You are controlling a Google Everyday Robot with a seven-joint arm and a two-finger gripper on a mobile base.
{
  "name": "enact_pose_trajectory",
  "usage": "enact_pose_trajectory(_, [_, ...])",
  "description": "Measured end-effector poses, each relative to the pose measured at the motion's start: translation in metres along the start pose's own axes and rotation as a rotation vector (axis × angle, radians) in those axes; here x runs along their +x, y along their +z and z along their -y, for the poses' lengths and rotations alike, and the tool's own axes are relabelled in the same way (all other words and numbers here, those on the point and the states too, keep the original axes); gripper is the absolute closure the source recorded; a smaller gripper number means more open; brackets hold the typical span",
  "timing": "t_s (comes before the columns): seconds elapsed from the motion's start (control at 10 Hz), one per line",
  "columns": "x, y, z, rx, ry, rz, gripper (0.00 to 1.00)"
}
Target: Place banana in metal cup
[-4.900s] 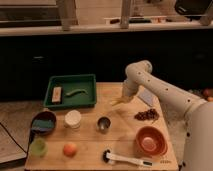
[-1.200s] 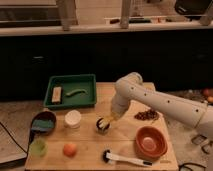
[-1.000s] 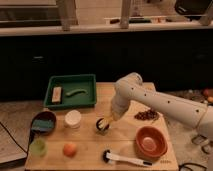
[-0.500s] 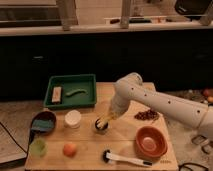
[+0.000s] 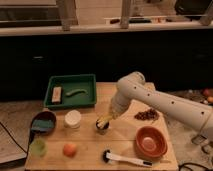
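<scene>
Gripper (image 5: 105, 119) and banana (image 5: 101, 120) over metal cup (image 5: 102, 128) rim (grip unclear), white container (image 5: 73, 119) nearby.

A green tray (image 5: 70, 105) holds a green vegetable (image 5: 75, 92) and a small block (image 5: 56, 93). Just below the tray stand a white container (image 5: 73, 119) and a dark bowl (image 5: 42, 122); further below, a green cup (image 5: 38, 147) and an orange fruit (image 5: 70, 149). Lower right of the tray are an orange bowl (image 5: 150, 142) and a brush (image 5: 125, 158). The gripper (image 5: 103, 121) hangs below the tray's right corner.
</scene>
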Motion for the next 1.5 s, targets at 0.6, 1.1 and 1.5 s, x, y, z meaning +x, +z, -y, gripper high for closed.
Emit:
enact_pose_trajectory(0.6, [-0.015, -0.012, 0.012, 0.039, -0.082, 0.054, 1.00])
enact_pose_trajectory(1.1, [-0.030, -0.014, 0.013, 0.024, -0.171, 0.106, 1.00])
enact_pose_trajectory(1.5, [-0.041, -0.006, 0.011, -0.022, -0.215, 0.121, 1.00])
